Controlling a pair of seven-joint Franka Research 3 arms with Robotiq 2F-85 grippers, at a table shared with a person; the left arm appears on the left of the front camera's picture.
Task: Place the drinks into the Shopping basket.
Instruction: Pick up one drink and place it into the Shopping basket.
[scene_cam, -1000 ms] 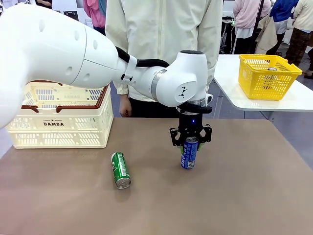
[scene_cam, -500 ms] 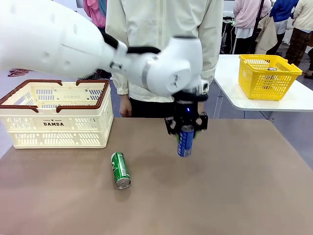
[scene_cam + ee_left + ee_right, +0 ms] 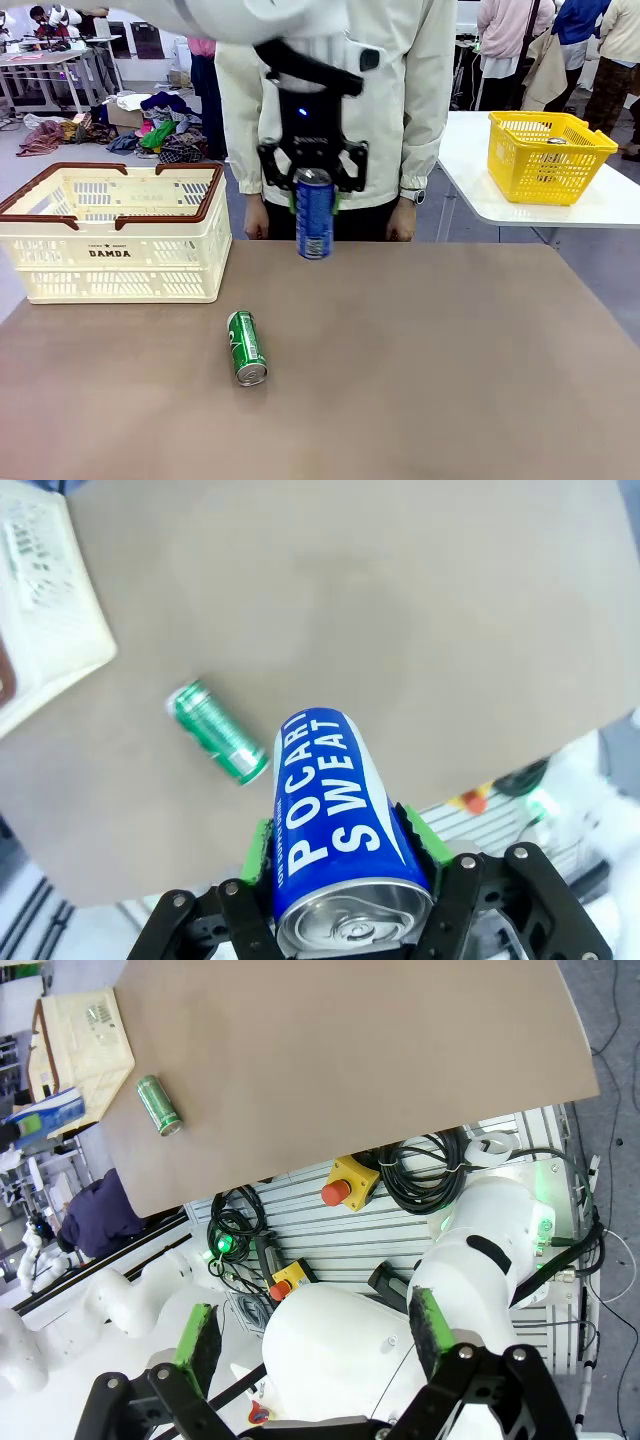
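Your left gripper [image 3: 313, 178] was clenched on the blue can [image 3: 314, 215]. Its green pads [image 3: 415, 830] pressed the can's sides near the silver top. The can hung upright from the fingers, lifted clear of the table [image 3: 450, 350].

The green can [image 3: 246, 347] lay on its side on the table, below that gripper, a little to its left and nearer the robot. The Shopping basket [image 3: 110, 235] stood on the table well to the gripper's left and lower than the held can, so the can was not over it. A person [image 3: 340, 60] stood just behind the gripper at the far edge.

Your right gripper [image 3: 315, 1345] was released, jaws spread wide with nothing between them. It was raised over the robot's own side of the table, with the tabletop far ahead of its fingers.
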